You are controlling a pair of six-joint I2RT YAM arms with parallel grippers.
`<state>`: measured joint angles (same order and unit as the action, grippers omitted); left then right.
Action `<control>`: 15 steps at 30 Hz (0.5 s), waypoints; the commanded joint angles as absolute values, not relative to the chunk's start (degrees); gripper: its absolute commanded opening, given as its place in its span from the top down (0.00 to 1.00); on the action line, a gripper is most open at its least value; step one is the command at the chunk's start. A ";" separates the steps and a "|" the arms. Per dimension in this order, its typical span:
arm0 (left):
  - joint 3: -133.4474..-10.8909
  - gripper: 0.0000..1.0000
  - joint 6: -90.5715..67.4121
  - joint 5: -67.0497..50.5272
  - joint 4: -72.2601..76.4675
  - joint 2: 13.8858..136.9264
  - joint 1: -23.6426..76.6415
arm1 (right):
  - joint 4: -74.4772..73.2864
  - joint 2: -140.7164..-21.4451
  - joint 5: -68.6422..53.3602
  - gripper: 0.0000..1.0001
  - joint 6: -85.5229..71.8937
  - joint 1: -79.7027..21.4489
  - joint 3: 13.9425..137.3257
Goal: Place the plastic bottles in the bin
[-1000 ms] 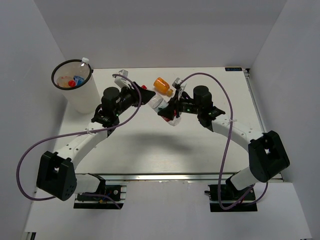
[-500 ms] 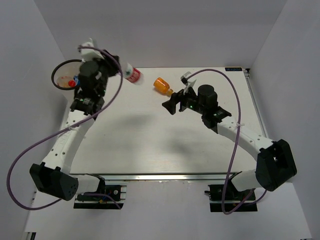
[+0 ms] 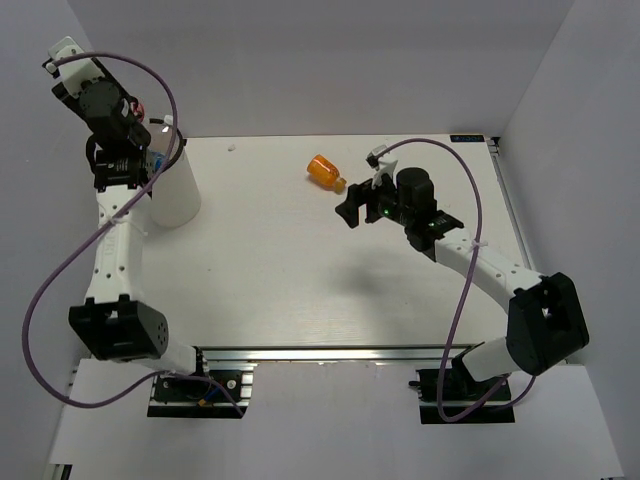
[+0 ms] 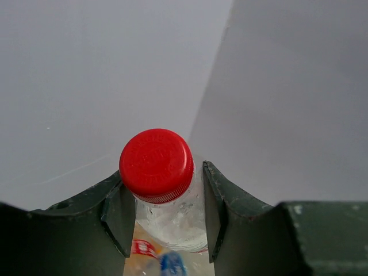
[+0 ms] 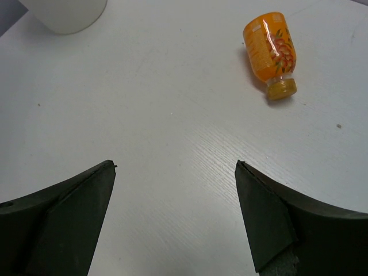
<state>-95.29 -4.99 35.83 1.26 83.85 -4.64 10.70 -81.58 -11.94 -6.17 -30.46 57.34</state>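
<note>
My left gripper (image 3: 135, 118) is raised at the far left over the white bin (image 3: 176, 196), shut on a clear bottle with a red cap (image 4: 156, 164). The cap points up at the wrist camera, and the dark fingers (image 4: 118, 215) press both sides of the bottle's shoulder. Blurred red and blue shapes show below the bottle. An orange bottle (image 3: 325, 171) lies on its side on the table, also seen in the right wrist view as the orange bottle (image 5: 270, 49). My right gripper (image 3: 352, 212) hovers just below and to the right of it, open and empty (image 5: 175, 167).
The bin stands at the table's far left corner, close to the left wall; its base (image 5: 66, 11) shows in the right wrist view. Purple cables loop off both arms. White walls close in the table at the back and both sides.
The right gripper has opened and let go of the red-capped bottle. The left arm has swung that bottle from mid-table up and left to over the bin.
</note>
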 commanded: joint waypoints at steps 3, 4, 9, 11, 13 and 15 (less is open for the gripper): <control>-95.37 1.00 -4.57 37.27 4.20 89.47 -7.73 | 10.63 -83.84 -12.65 0.11 -4.22 -30.06 60.38; -94.49 1.00 -4.14 37.09 5.35 89.91 -7.73 | 10.55 -84.20 -13.09 0.11 -3.87 -29.97 60.47; -96.95 1.00 -7.20 34.64 0.44 95.35 -8.88 | 8.62 -87.36 -14.94 0.11 -2.99 -29.71 62.13; -95.72 1.00 -6.86 33.93 0.62 96.15 -8.96 | 8.53 -88.41 -15.73 0.11 -2.99 -29.62 62.58; -96.15 1.00 -6.25 34.27 0.26 97.81 -8.96 | 8.44 -88.94 -15.82 0.11 -2.81 -29.62 62.84; -97.12 1.00 -5.63 35.15 -2.02 99.13 -9.05 | 8.17 -89.73 -15.56 0.11 -2.20 -29.53 63.19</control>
<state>-94.67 -6.07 35.27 0.21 99.24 -8.80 8.14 -89.30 -14.57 -3.70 -29.93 60.36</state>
